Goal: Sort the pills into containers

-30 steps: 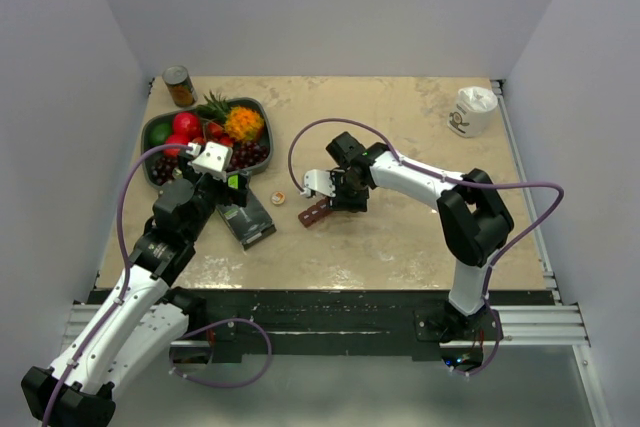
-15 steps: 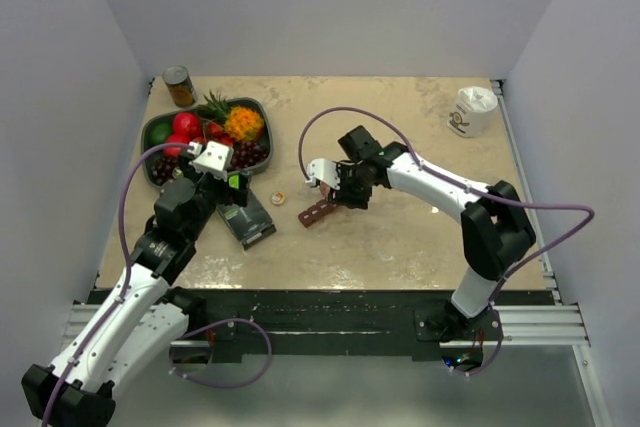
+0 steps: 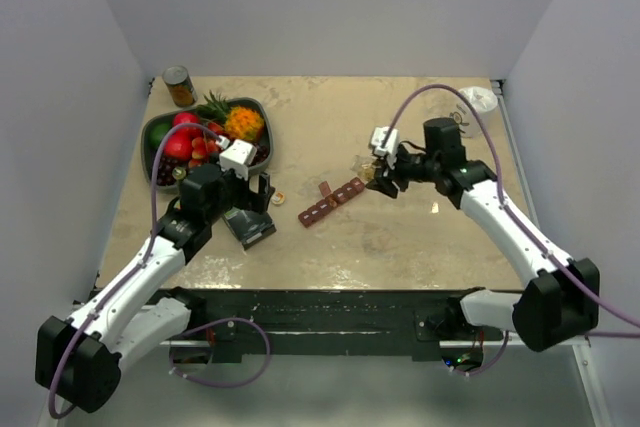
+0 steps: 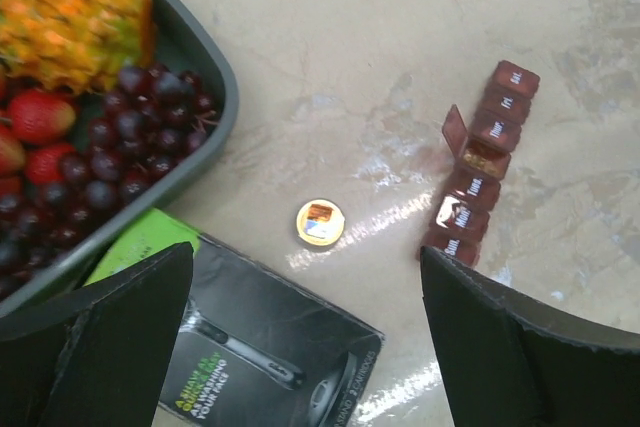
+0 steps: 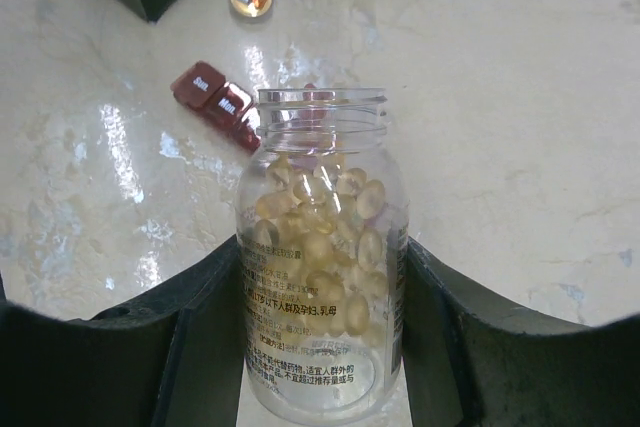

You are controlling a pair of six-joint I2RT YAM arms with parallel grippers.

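My right fingers pinch the bottle from both sides, around its lower body. The bottle is clear, has no cap on it, and its mouth points away from my wrist. The pills, small yellowish pieces, lie in a heap inside it, close to the neck. Beyond the mouth are the containers, a dark red strip of small square compartments. In my right wrist view the bottle hides most of the strip, and only two closed lids show at its left. From above, the strip lies slanted in the middle of the worktop, from near left to far right, and the bottle is at its far right end. I cannot tell if the bottle touches it.

My left fingers are spread wide and hold nothing. They hang over the worktop, left of the containers. Between them I see a small round cap lying on the worktop, and just beside it a black box. One lid of the strip stands up, and the compartment under it shows something yellowish. At the far left is the fruit bowl with dark grapes.
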